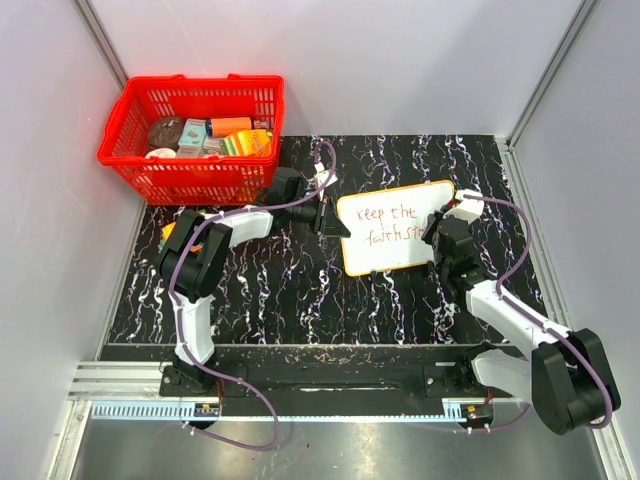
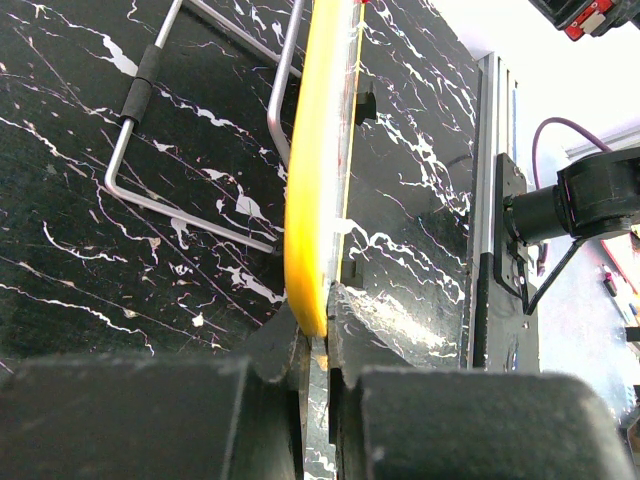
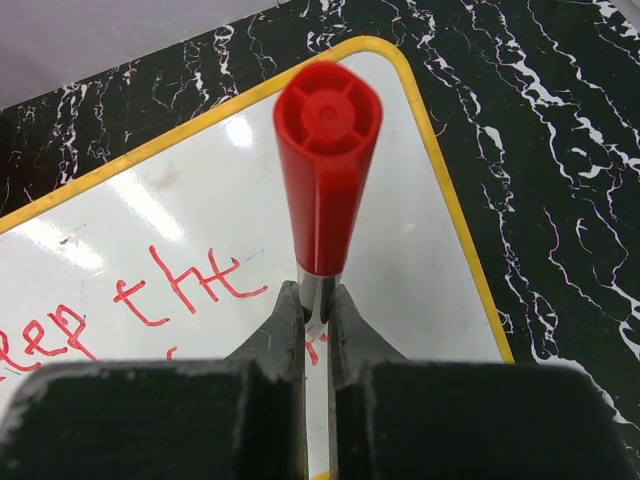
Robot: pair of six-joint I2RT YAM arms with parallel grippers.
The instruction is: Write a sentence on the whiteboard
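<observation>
The whiteboard point(image 1: 395, 228), white with an orange-yellow rim, stands tilted on the black marble table, right of centre. The sentence point(image 1: 390, 225) on it reads "keep the" over "faith st" in red. My left gripper point(image 1: 328, 218) is shut on the board's left edge; in the left wrist view its jaws clamp the yellow rim point(image 2: 312, 190) edge-on. My right gripper point(image 1: 440, 232) is at the board's right side, shut on a red marker point(image 3: 325, 175) that points at the board point(image 3: 220, 230) beside the red letters point(image 3: 175, 285). The marker's tip is hidden behind the jaws.
A red basket point(image 1: 195, 140) full of small items stands at the back left. The board's wire stand point(image 2: 160, 150) shows behind it in the left wrist view. White walls close in the table on three sides. A metal rail point(image 1: 320, 385) runs along the near edge.
</observation>
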